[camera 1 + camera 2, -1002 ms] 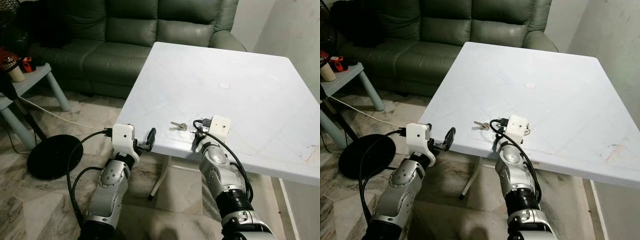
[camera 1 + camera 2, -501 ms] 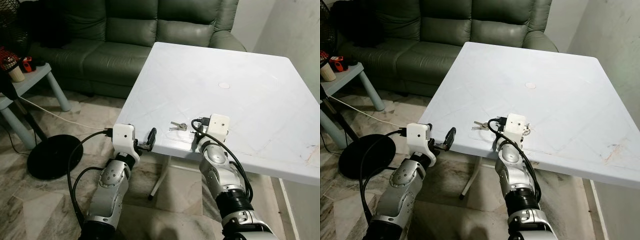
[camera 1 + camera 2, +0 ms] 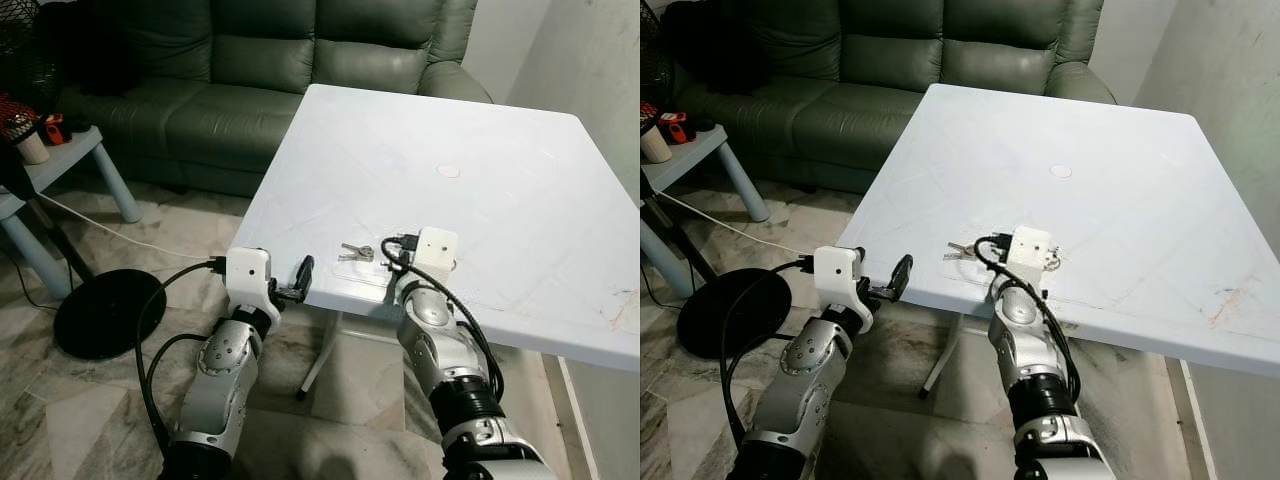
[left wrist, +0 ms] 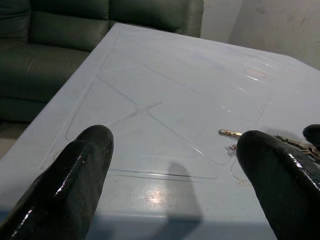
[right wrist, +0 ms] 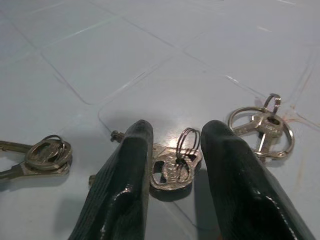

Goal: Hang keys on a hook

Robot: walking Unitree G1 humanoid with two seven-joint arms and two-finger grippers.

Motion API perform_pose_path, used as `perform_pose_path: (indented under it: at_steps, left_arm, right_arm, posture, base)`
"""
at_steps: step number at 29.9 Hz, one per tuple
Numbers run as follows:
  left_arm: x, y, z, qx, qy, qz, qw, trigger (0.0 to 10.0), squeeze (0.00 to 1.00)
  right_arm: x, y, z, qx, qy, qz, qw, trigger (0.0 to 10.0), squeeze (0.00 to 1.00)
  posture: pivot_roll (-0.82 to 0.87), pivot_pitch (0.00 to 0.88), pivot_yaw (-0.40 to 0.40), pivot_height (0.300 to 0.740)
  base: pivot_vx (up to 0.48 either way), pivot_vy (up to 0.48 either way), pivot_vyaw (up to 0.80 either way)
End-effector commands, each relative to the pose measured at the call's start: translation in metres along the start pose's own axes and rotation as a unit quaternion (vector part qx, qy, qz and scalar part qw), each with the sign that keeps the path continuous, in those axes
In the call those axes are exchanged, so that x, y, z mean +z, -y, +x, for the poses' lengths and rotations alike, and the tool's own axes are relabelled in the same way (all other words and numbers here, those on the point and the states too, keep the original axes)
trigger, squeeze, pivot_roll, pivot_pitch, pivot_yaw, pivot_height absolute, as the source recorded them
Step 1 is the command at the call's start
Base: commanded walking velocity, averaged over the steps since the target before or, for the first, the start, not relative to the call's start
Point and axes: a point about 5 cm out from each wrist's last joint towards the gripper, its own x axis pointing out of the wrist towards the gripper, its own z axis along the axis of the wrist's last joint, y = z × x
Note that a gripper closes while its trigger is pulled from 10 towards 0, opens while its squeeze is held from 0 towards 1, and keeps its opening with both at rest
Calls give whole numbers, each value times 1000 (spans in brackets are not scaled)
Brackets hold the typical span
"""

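Between the two black fingers (image 5: 125, 185) of the right gripper (image 5: 176, 165) lay a silver key on a small split ring (image 5: 176, 165), flat on the white table (image 3: 500, 140). The key head sat in the gap and the ring stood up toward the open end of the jaws. The jaws were narrow, one finger on each side of the key, but not seen to press on it; whether the pads touched the metal could not be told. Beyond one fingertip lay a second key on a larger ring (image 5: 262, 126), close to the jaws but apart from them. On the other side, further off, lay a bunch of keys (image 5: 37, 159) with its ring flat on the table.

In the head views the right gripper rested on the near part of the table with its white wrist housing (image 3: 436, 247) over the fingers, and the bunch (image 3: 356, 252) lay just to the robot's left of it.

The left gripper (image 3: 298, 281) was held at the near edge of the table, level with the edge. Its jaws stood wide apart with nothing between them. Seen along its fingers (image 4: 70, 185), the keys (image 4: 235, 134) lay ahead on the table top, off toward one fingertip.

Surroundings: green sofa (image 3: 250, 70) behind the table; marble-pattern tiled floor (image 3: 90, 400); round black base (image 3: 105, 310) and a small pale side table (image 3: 60, 165) on the robot's left.
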Motion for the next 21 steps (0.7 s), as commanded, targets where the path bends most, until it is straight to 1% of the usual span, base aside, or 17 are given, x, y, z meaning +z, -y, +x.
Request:
perform_pose_path:
  at_steps: [1, 2, 3, 11, 12, 13, 14, 15, 18, 21]
  left_arm:
    - [6, 3, 3, -3, 8, 5, 1000, 10000, 0]
    - [6, 3, 3, -3, 8, 5, 1000, 10000, 0]
    - [6, 3, 3, -4, 8, 4, 1000, 10000, 0]
    - [6, 4, 3, -5, 9, 4, 1000, 10000, 0]
    - [6, 4, 4, -5, 9, 4, 1000, 10000, 0]
    - [7, 4, 4, -4, 10, 3, 1000, 10000, 0]
    - [7, 4, 4, -3, 11, 3, 1000, 10000, 0]
    - [7, 4, 4, -3, 11, 3, 1000, 10000, 0]
    - [7, 5, 3, -3, 10, 3, 1000, 10000, 0]
    - [5, 4, 1, -3, 7, 2, 1000, 10000, 0]
  right_arm:
    - [1, -3, 1, -3, -1, -9, 1000, 10000, 0]
    - [1, -3, 1, -3, -1, -9, 1000, 10000, 0]
    - [0, -2, 1, -12, -2, -19, 1000, 10000, 0]
    - [-2, -1, 2, -24, -9, -22, 999, 10000, 0]
    - [-2, -1, 2, -24, -9, -21, 999, 2118, 0]
    - [-1, 0, 3, -30, 2, -22, 999, 2118, 0]
    - [-1, 1, 3, -32, -7, -20, 999, 2118, 0]
    - [-2, 1, 4, -28, -10, -9, 1000, 0, 0]
    - [-1, 1, 4, -30, -5, -22, 999, 0, 0]
    - [-1, 1, 3, -28, -3, -15, 999, 0, 0]
  posture:
    - [-9, 45, -38, 732]
    - [-9, 45, -38, 732]
    - [-9, 43, -37, 732]
    - [-9, 37, -36, 732]
    - [-9, 37, -36, 732]
    - [-8, 36, -33, 732]
    - [-7, 38, -35, 732]
    - [-5, 37, -34, 732]
    - [-6, 42, -35, 732]
    - [-7, 41, -36, 732]
  base:
    - [0, 0, 0]
    - [0, 0, 0]
    - [0, 0, 0]
    - [0, 0, 0]
    - [0, 0, 0]
    - [0, 0, 0]
    - [0, 0, 0]
    - [0, 0, 0]
    - [0, 0, 0]
    - [0, 0, 0]
